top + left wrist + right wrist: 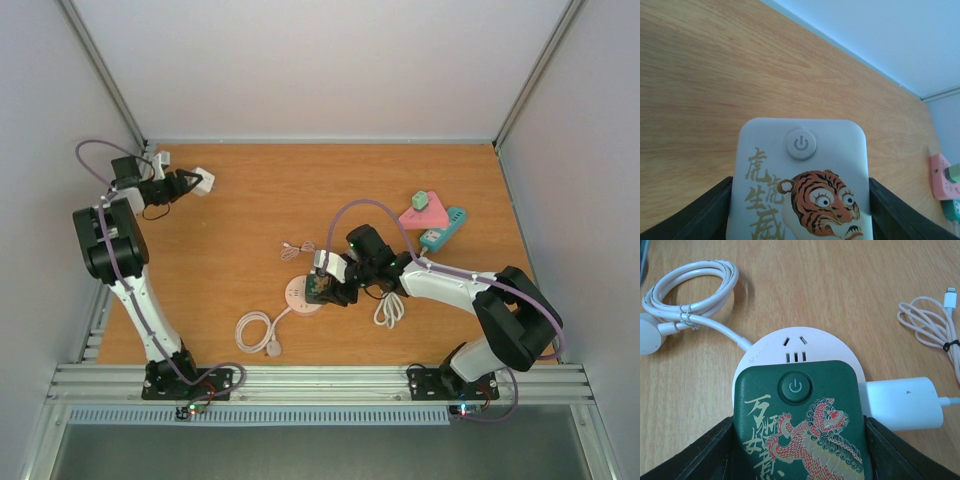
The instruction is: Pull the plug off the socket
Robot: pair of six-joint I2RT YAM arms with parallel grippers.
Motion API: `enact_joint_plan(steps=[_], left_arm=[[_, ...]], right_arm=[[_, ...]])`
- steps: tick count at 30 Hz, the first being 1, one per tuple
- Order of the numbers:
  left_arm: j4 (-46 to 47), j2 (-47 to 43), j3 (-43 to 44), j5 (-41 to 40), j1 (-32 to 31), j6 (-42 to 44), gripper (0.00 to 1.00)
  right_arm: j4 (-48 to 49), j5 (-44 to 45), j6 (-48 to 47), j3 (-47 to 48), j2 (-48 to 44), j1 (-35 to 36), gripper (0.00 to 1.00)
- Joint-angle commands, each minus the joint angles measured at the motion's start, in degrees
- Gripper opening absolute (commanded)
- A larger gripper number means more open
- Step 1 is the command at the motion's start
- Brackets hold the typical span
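Right wrist view: the right pincer (799, 450) pinches the green plug (797, 410) (power button and a red lion on its face), clamped on its two flanks. This plug sits over the near half of the round white socket (790, 347) on the bench (840, 280), with a white charger (902, 402) just beside it. At the bench's far left, the left pincer (800, 215) pinches a white tiger block (800, 150).
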Motion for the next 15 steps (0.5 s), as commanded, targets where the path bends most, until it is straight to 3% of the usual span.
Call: enact_joint_plan(steps=[1, 8, 15], left_arm=[[4.67, 2.75, 3.45, 1.52, 0.41, -4.09, 0.29], [1.99, 6.46, 6.86, 0.12, 0.62, -5.22, 0.34], [-1.08, 7.34, 7.93, -1.08, 1.4, -3.97, 0.52]], right_arm=[[-0.09, 2.26, 1.3, 0.79, 1.08, 0.33, 0.34], [0.01, 2.7, 1.99, 1.01, 1.45, 0.22, 0.35], [0.02, 2.39, 2.01, 0.75, 1.39, 0.29, 0.35]])
